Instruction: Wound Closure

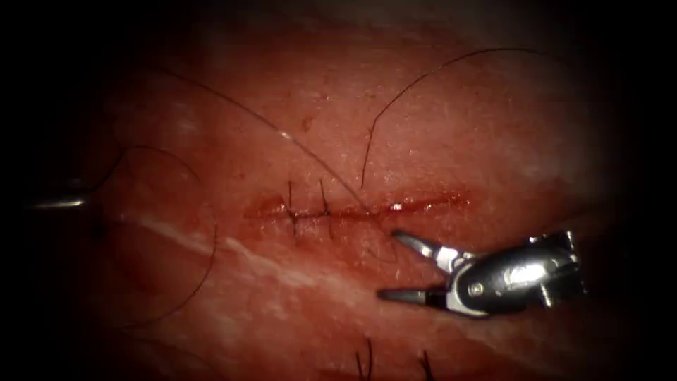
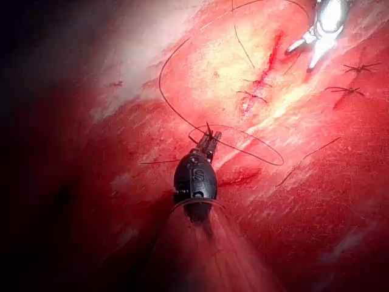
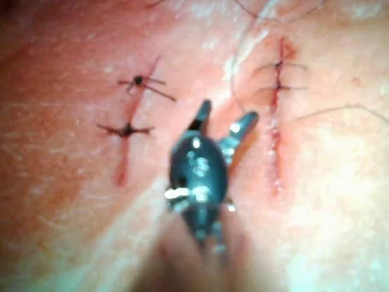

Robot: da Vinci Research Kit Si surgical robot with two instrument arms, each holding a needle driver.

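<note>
The cut (image 1: 367,209) runs across the tissue (image 1: 458,134) and carries two stitches (image 1: 290,208) near its left end, with red fluid along it. My right tool (image 1: 388,263) hovers just in front of the cut's right half, jaws open and holding nothing; it is also seen over the tissue (image 2: 299,59) (image 3: 230,111). My left tool (image 1: 77,203) lies far off the cut's left end, its jaws (image 2: 209,135) shut on the dark thread (image 2: 167,103). From the cut, thread (image 1: 282,134) runs up to the left and loops (image 1: 204,233) around. Which dark curve is the needle I cannot tell.
A second, older cut with two knotted stitches (image 3: 137,82) lies in front of the right tool, its knots (image 1: 367,363) at the near edge. A pale streak (image 1: 247,257) crosses the tissue. A free thread end (image 1: 423,77) arcs behind the cut.
</note>
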